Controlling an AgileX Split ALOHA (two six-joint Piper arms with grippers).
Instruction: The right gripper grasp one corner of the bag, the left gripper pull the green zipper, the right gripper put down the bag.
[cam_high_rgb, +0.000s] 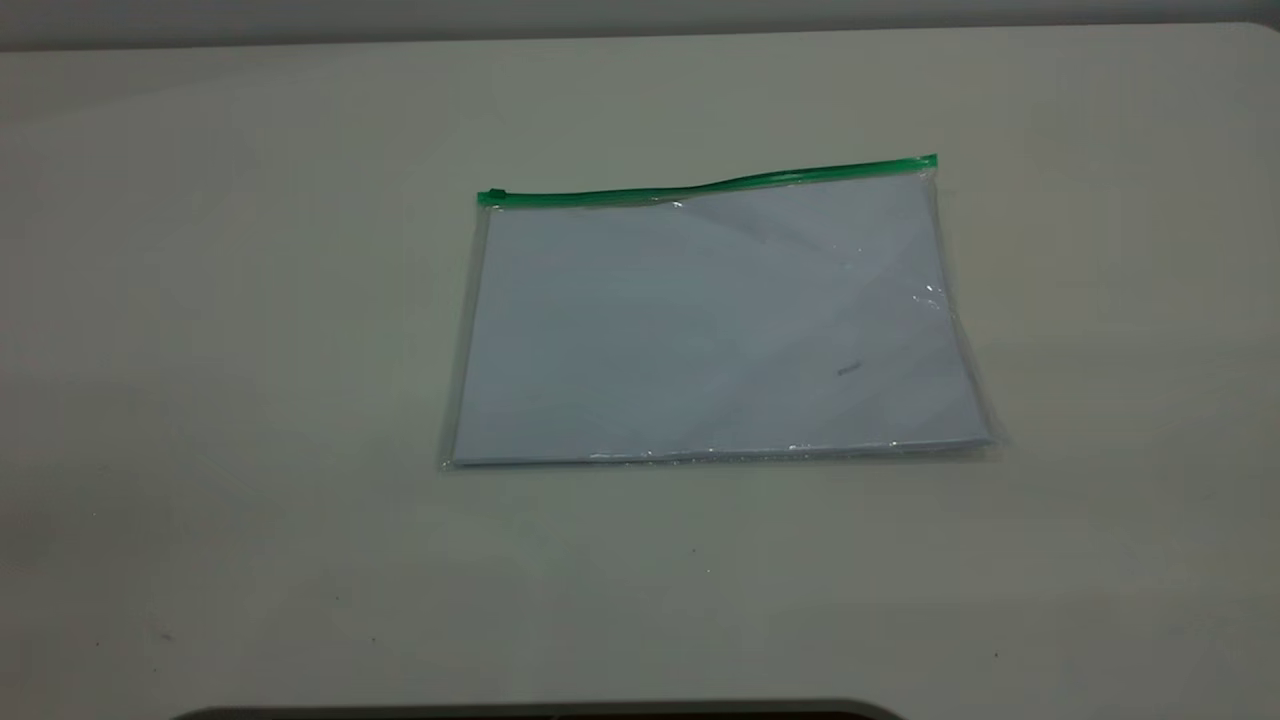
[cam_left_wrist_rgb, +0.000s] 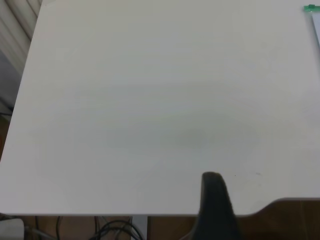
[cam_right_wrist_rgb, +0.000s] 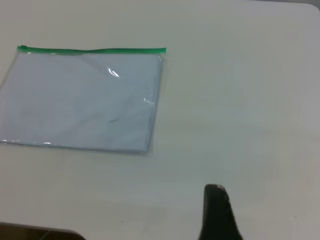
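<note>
The bag (cam_high_rgb: 715, 325) lies flat on the table (cam_high_rgb: 220, 400), a little right of centre in the exterior view, slightly turned so its right end sits higher in the frame than its left. It is a clear plastic pouch with white paper sheets inside; the plastic shows creases and small glints across its right half and along the lower edge. The green zipper (cam_high_rgb: 705, 186) runs along the upper edge, with the small slider tab (cam_high_rgb: 493, 196) at the upper left corner of the pouch.

In the right wrist view the bag (cam_right_wrist_rgb: 82, 100) fills the upper left of the frame, its zipper (cam_right_wrist_rgb: 92, 50) along the top. The right gripper (cam_right_wrist_rgb: 216, 212) appears only as one dark finger at the lower edge, above bare table and well apart from the bag; whether it is apart or together, I cannot tell.

In the left wrist view only a green corner of the bag (cam_left_wrist_rgb: 311, 8) shows at the upper right. The left gripper (cam_left_wrist_rgb: 215, 205) shows one dark finger at the bottom edge, over the table's near rim; its opening cannot be told either.
</note>
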